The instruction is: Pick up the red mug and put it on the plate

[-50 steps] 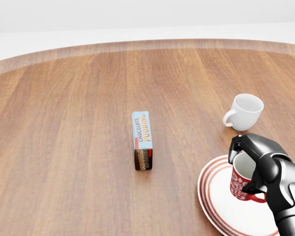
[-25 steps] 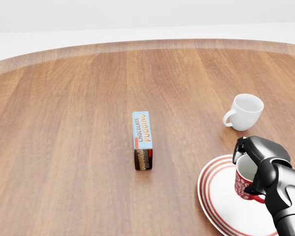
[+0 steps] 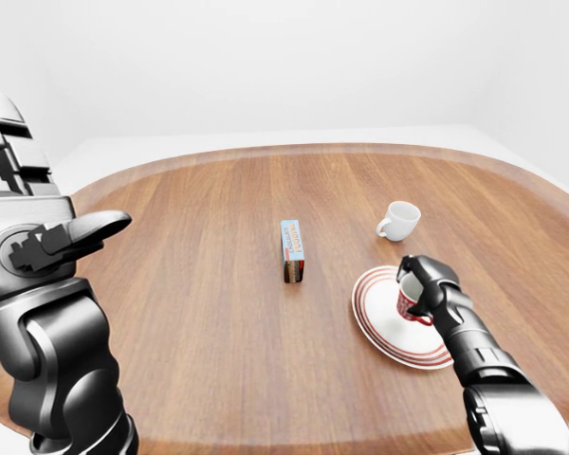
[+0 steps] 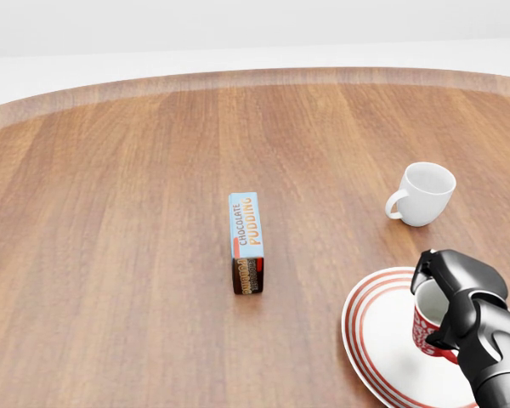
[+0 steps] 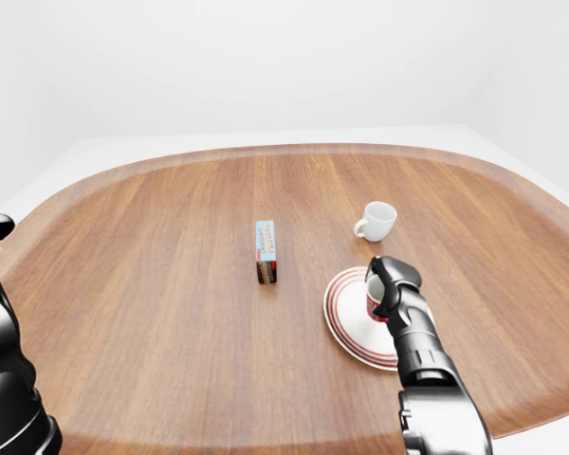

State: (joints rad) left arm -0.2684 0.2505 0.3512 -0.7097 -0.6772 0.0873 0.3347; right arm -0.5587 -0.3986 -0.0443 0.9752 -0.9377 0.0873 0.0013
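A: What lies around the robot's right hand (image 4: 461,293), biggest first?

B: The round wooden table (image 4: 119,255) spreads out on every side of it. Directly beneath the hand sits the white plate with red rings (image 4: 376,340). Up and to the left of the hand stands the blue chocolate pudding box (image 4: 246,240); just above it, the plain white mug (image 4: 425,193). Smallest, inside the hand, is the red patterned mug (image 4: 427,321).

A: And the grip?

B: Its fingers wrap the red mug's rim and side, the mug over the plate's middle. Whether it rests on the plate cannot be told.

A: The left hand (image 3: 52,242)?

B: Raised well away, fingers spread, holding nothing.

A: What remains?

B: Seemingly only settling and letting go.
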